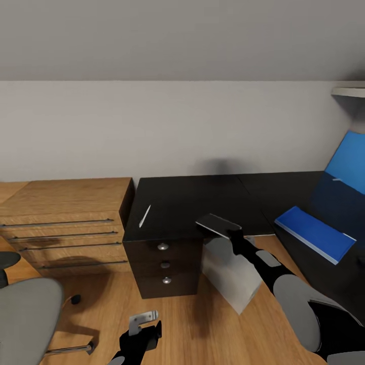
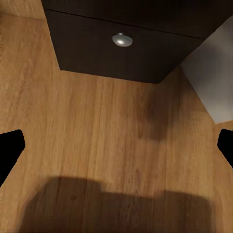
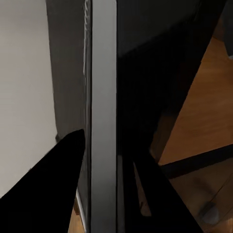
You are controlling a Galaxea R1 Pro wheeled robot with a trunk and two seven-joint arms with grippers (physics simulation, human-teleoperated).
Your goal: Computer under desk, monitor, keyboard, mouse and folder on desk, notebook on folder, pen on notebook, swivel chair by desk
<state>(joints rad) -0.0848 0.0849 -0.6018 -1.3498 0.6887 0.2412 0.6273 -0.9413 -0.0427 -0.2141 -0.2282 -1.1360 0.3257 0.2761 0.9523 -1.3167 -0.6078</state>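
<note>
Right gripper point(image 1: 230, 231) is clamped on the notebook point(image 1: 217, 224), a thin greyish slab, and I hold it just above the front edge of the desk point(image 1: 192, 195). On my right wrist camera the notebook point(image 3: 103, 116) appears edge-on as a pale strip between the two dark fingers point(image 3: 53, 179), one pressed against each face.

Left gripper point(image 1: 144, 324) hangs low over the wooden floor point(image 1: 203, 324); on my left wrist camera its finger tips point(image 2: 9, 150) sit at opposite margins with bare floor between them, so I read it as spread wide and carrying nothing.

The desk is a glossy black L-shape. Its drawer unit point(image 1: 163, 266) has three fronts, all shut, each with a round silver knob point(image 1: 162, 247). The pen point(image 1: 145, 215), a short white stick, lies on the desktop near the left end. The folder point(image 1: 314, 233), flat and bright blue, lies on the right wing of the desk, below a blue back panel point(image 1: 350, 159).

The computer point(image 1: 230, 276), a plain light-grey box, stands on the floor under the desk, just beside the drawer unit.

A light wooden chest point(image 1: 66, 223) with long bar handles adjoins the desk on the left. The swivel chair point(image 1: 25, 319), grey and upholstered, stands at lower left.
</note>
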